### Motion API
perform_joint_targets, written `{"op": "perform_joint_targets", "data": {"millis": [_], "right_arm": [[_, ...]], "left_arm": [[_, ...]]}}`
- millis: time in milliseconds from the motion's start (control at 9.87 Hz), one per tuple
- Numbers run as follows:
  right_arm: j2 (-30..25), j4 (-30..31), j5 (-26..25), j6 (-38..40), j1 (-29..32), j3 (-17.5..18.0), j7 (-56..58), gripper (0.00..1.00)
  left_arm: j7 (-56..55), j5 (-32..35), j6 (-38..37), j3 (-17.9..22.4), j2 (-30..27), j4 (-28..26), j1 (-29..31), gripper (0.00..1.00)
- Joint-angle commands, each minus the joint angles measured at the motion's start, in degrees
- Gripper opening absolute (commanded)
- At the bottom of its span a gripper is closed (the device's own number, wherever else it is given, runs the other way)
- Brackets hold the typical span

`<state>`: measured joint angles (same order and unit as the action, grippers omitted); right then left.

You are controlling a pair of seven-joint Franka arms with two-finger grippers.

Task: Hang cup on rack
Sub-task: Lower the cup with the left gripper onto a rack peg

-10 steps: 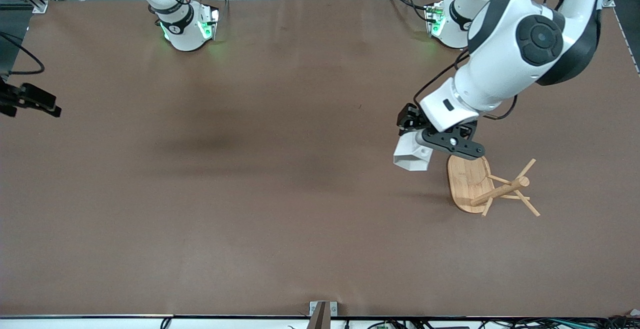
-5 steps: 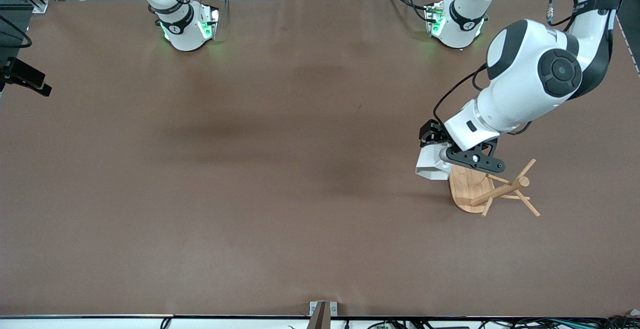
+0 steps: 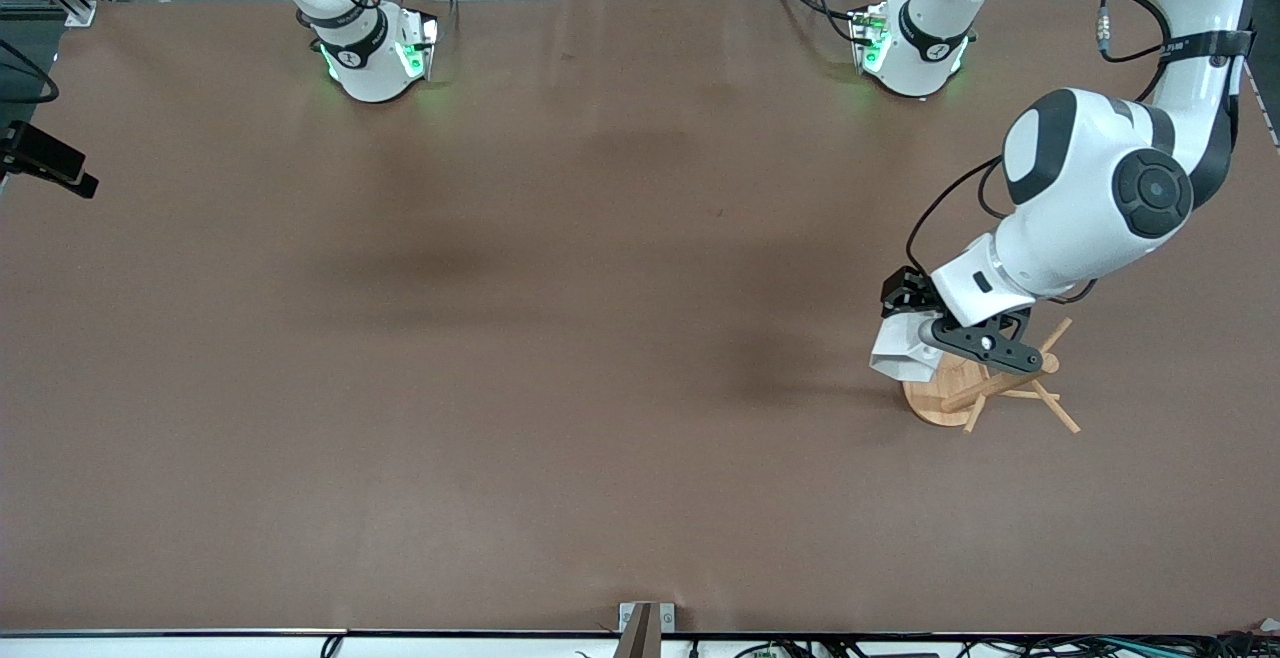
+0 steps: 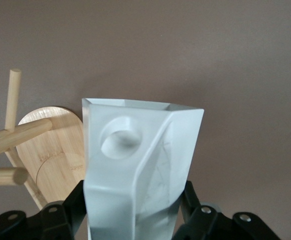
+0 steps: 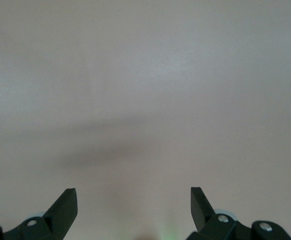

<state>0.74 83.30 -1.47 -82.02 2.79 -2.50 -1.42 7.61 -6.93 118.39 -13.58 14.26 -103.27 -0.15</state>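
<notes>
The small white faceted cup (image 3: 898,355) is held in my left gripper (image 3: 917,340), which is shut on it. The cup hangs over the edge of the rack's oval base, on the side toward the right arm's end. The bamboo rack (image 3: 990,385) stands at the left arm's end of the table, with thin pegs sticking out from its post. In the left wrist view the cup (image 4: 145,160) fills the middle, its handle hole (image 4: 119,142) showing, and the rack (image 4: 48,150) lies beside it. My right gripper (image 5: 133,200) is open and empty over bare table.
The brown table (image 3: 560,338) is bare apart from the rack. Both arm bases (image 3: 370,53) stand along the edge farthest from the front camera. A dark part of the right arm (image 3: 45,163) shows at the right arm's end of the table.
My left gripper has carried the cup toward the front camera and the left arm's end, from beside the rack to over its base edge. The right arm's dark part shifted slightly.
</notes>
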Motion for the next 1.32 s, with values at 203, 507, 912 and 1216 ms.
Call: {"op": "perform_joint_targets", "data": {"millis": [203, 507, 912, 1216], "right_arm": [[0.1, 0.6, -0.1, -1.6, 0.5, 0.6, -0.5, 1.00], [0.1, 0.6, -0.1, -1.2, 0.5, 0.6, -0.5, 1.00], [0.1, 0.6, -0.1, -1.4, 0.5, 0.6, -0.4, 1.00], [0.1, 0.6, -0.1, -1.1, 0.5, 0.6, -0.3, 1.00]], "left_arm": [[1.4, -0.9, 1.2, 1.3, 1.4, -0.9, 0.6, 0.00], [1.3, -2.3, 1.3, 1.3, 1.7, -0.6, 2.1, 0.01], [-1.2, -5.0, 1.4, 1.7, 1.8, -0.6, 2.7, 0.01], [-3.0, -5.0, 1.4, 1.8, 1.9, -0.8, 2.9, 0.01]]}}
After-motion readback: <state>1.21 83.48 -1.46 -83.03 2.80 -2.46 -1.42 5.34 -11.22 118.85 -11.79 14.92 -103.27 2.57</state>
